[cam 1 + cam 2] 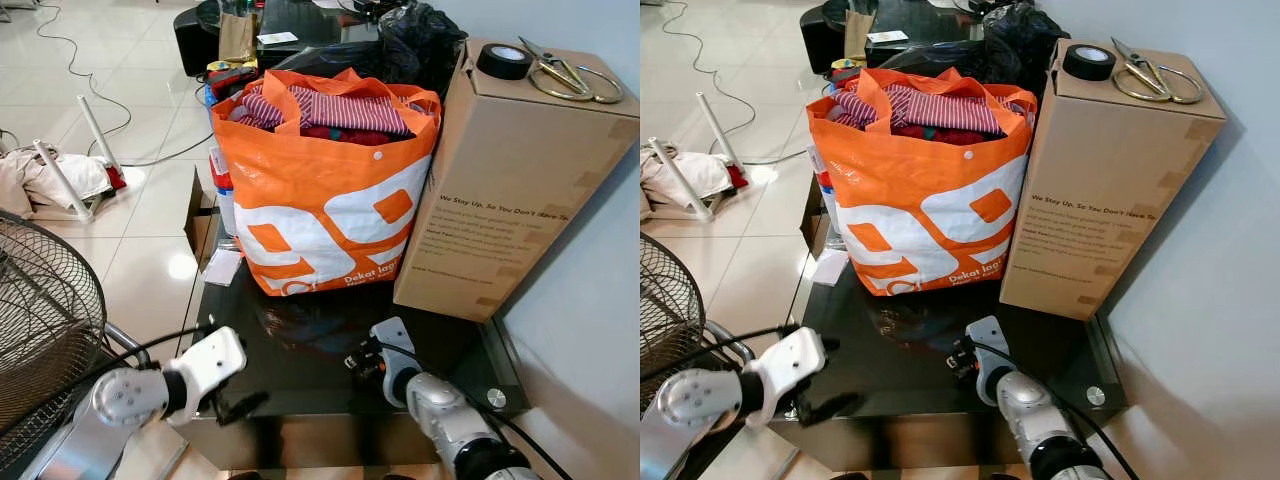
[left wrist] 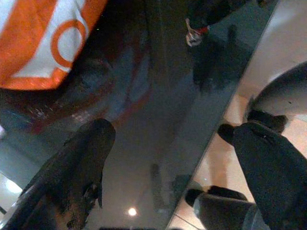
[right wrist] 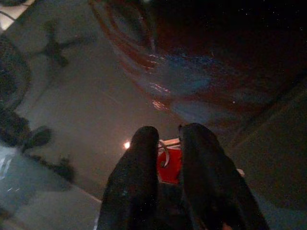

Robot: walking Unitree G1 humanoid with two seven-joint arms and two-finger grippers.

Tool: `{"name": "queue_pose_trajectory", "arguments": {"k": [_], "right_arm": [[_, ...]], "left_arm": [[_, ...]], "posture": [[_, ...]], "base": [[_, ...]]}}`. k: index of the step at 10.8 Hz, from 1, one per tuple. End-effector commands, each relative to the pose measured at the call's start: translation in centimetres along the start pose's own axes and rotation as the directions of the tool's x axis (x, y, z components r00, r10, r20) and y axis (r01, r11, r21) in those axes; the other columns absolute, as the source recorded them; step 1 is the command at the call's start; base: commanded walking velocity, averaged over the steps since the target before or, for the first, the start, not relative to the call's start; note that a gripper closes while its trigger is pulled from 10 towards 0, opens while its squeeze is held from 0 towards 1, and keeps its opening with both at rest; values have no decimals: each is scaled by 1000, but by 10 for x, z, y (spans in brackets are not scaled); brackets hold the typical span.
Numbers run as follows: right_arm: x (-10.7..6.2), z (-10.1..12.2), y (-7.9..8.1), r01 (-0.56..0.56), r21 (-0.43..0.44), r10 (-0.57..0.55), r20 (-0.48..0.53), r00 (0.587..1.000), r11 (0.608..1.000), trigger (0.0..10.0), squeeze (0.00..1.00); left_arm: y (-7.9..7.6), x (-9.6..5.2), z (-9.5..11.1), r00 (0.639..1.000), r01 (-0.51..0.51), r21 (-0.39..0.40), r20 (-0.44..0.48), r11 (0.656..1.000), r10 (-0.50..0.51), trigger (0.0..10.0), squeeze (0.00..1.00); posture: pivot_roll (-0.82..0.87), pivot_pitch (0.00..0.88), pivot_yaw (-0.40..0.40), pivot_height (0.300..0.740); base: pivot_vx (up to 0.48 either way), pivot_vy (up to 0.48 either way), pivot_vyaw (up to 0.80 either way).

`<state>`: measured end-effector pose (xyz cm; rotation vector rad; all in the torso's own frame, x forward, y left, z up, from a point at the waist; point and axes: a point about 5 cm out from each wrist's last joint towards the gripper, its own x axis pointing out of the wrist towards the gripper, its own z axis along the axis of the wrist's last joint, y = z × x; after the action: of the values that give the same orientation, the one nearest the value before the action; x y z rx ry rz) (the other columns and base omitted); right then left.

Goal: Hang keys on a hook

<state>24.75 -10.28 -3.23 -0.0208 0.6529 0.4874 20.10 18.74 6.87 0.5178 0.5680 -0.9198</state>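
Note:
My right gripper (image 1: 358, 362) is down on the front of the black glass table (image 1: 330, 400), just ahead of the orange bag. In the right wrist view its fingers (image 3: 139, 158) stand close together, shut on a key ring with a red tag (image 3: 170, 163). My left gripper (image 1: 240, 405) is at the table's front left edge, open, with nothing between its fingers (image 2: 81, 167). From the left wrist view the red tag (image 2: 194, 34) shows far off across the glass.
An orange and white shopping bag (image 1: 320, 200) full of clothes stands mid-table. A tall cardboard box (image 1: 500, 200) beside it carries a tape roll (image 1: 503, 61) and scissors (image 1: 560, 75). A wire fan (image 1: 40, 320) stands at my left. A wall runs along the right.

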Motion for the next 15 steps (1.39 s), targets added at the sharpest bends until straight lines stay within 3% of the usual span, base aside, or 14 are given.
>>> {"name": "queue_pose_trajectory", "arguments": {"k": [1,5,12,14,15], "right_arm": [[2,2,-2,32,13,-32,-5,999,999,10000,1000],[6,3,3,65,12,-65,-20,998,998,10000,1000],[8,4,9,29,52,-29,-3,1000,998,10000,1000],[7,-1,6,50,-18,-51,-41,998,999,10000,1000],[7,-5,7,48,-44,-51,-61,997,998,10000,302]], "left_arm": [[-1,-3,1,1000,4,19,-6,1000,-4,10000,0],[-2,-7,0,1000,16,20,-18,1000,-16,10000,0],[-2,-9,0,999,24,24,-27,999,-23,10000,4],[-2,-10,0,999,24,25,-28,999,-23,10000,0],[-2,-10,0,999,25,26,-29,999,-24,10000,0]], "posture": [[-7,0,1,740],[1,0,7,740],[0,0,11,740],[2,0,11,740],[2,0,12,740]], "base": [[0,0,0],[0,0,0],[0,0,0],[0,0,0],[0,0,0]]}}
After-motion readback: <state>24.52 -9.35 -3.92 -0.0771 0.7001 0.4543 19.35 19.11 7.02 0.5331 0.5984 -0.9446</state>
